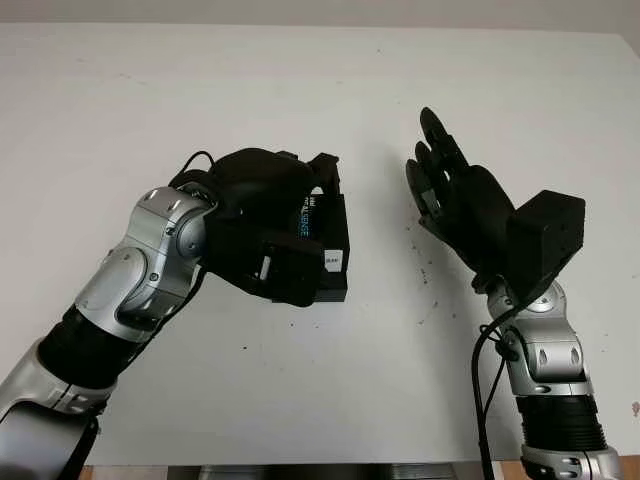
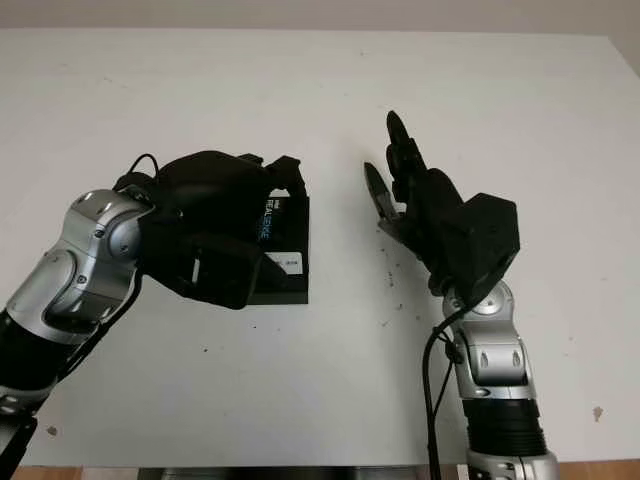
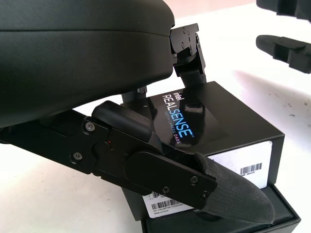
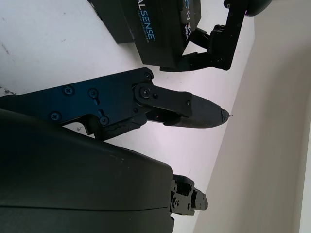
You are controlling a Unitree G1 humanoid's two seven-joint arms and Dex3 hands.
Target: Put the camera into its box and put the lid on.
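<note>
The left hand [image 1: 270, 225] sat at about nine o'clock of the white worktop's [image 1: 330, 90] centre, its fingers [image 3: 194, 179] curled over the black lid [image 3: 214, 126], which was printed with RealSense lettering. The lid was tilted above the black box [image 1: 335, 288], whose base lay on the worktop underneath. The right hand [image 1: 455, 200] hovered at about three o'clock of the box, near it but apart, open and holding nothing. Whether the camera lay inside could not be told.
</note>
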